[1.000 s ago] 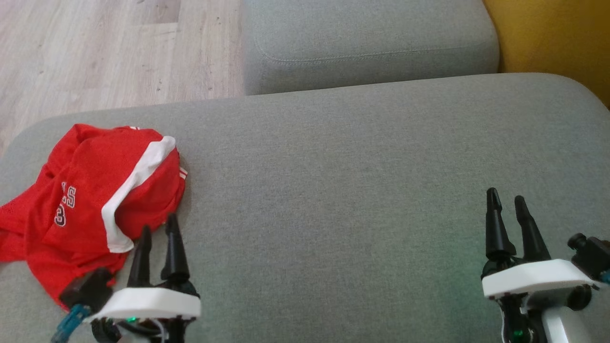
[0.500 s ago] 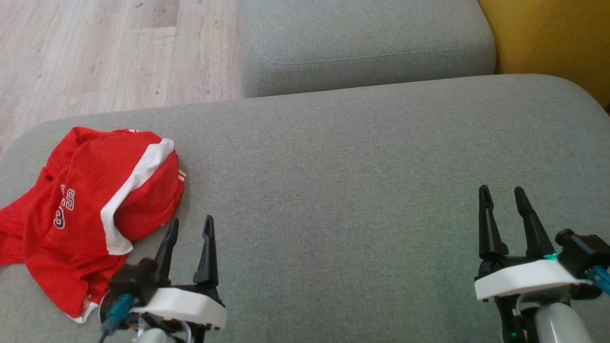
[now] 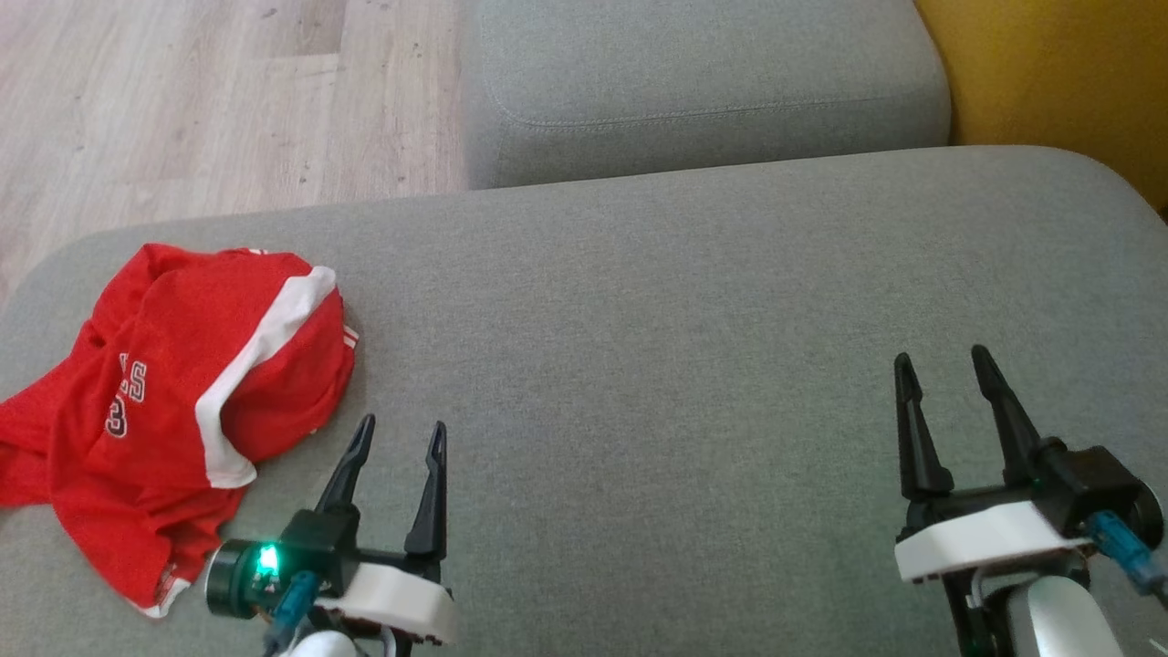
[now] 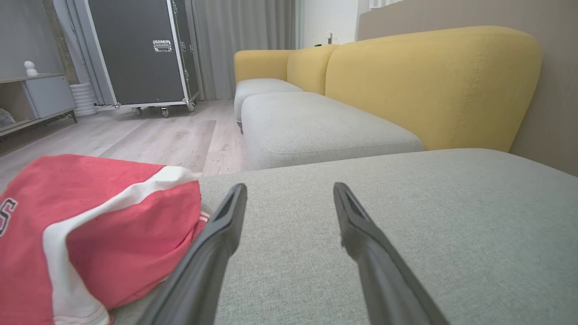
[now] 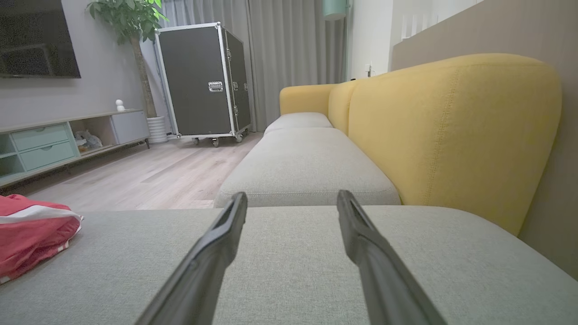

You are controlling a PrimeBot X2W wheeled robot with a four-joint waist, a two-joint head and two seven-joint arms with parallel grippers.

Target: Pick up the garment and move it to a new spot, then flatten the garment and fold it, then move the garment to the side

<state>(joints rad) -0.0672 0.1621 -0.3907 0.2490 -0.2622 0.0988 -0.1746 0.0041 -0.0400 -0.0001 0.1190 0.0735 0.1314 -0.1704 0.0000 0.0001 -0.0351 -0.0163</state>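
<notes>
A black wheeled case (image 5: pixel 203 81) is shut; the low cabinet (image 5: pixel 45 140) has an open compartment holding something we cannot make out. We find the red, white-striped garment (image 3: pixel 173 401) crumpled at the left end of the grey sofa cushion (image 3: pixel 684 347), with wood floor (image 3: pixel 182 100) beyond and a yellow backrest (image 5: pixel 451 126). Our left end effector (image 3: pixel 403 424) sits just beside it, fingers apart and empty; the right end effector (image 3: pixel 942 356), well away, likewise. On the cloth we read only an S and a 3.

The left hand (image 3: pixel 402 422) points forward, leaning slightly right, its two dark fingers spread wide. The right hand (image 3: pixel 942 354) points forward too, its fingers equally parted.
</notes>
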